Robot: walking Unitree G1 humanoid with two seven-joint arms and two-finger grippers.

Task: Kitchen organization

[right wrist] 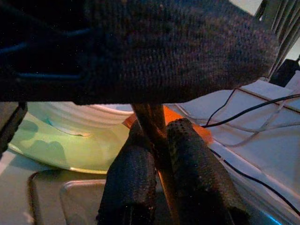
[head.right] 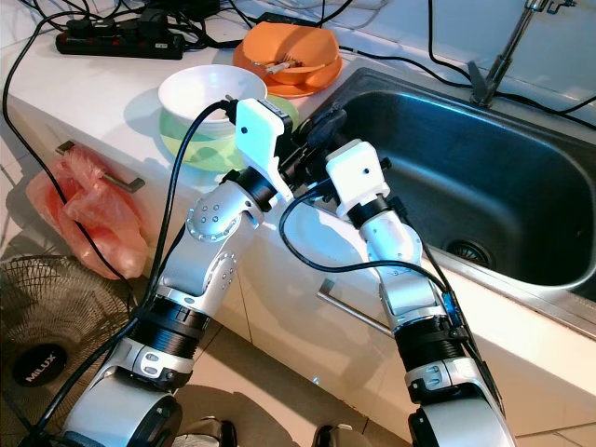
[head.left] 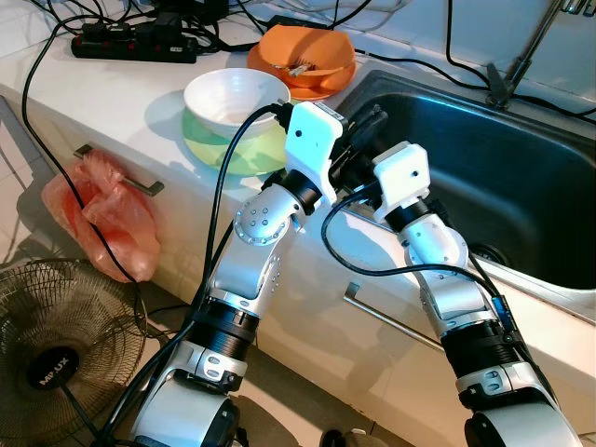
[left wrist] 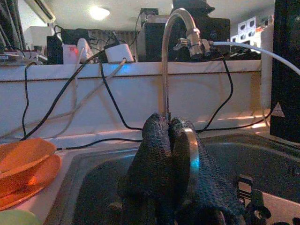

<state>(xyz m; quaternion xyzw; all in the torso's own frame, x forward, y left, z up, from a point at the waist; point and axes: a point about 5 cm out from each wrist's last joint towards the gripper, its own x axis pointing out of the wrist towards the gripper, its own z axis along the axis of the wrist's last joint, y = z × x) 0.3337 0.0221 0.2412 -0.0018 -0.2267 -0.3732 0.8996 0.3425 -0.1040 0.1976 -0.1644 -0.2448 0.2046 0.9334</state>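
Note:
Both arms are raised at the sink's near-left corner, their black fingers meeting at the rim. My left gripper (left wrist: 169, 126) is shut, with a shiny metal utensil (left wrist: 191, 150) pressed between its fingers above the sink basin (head.left: 503, 177). My right gripper (right wrist: 159, 136) is shut on a thin metal shaft (right wrist: 149, 117), which looks like the same utensil's handle. From the head, the fingers (head.left: 368, 126) mostly hide the utensil. A white bowl (head.left: 235, 93) sits on a green plate (head.left: 228, 154) just left of the grippers. Orange dishes (head.left: 303, 56) holding utensils lie behind it.
A faucet (head.left: 531, 47) stands at the back of the sink, with black cables running along the wall. A power strip (head.left: 130, 42) lies at the counter's far left. A pink plastic bag (head.left: 102, 214) hangs from a drawer handle, above a floor fan (head.left: 56, 345).

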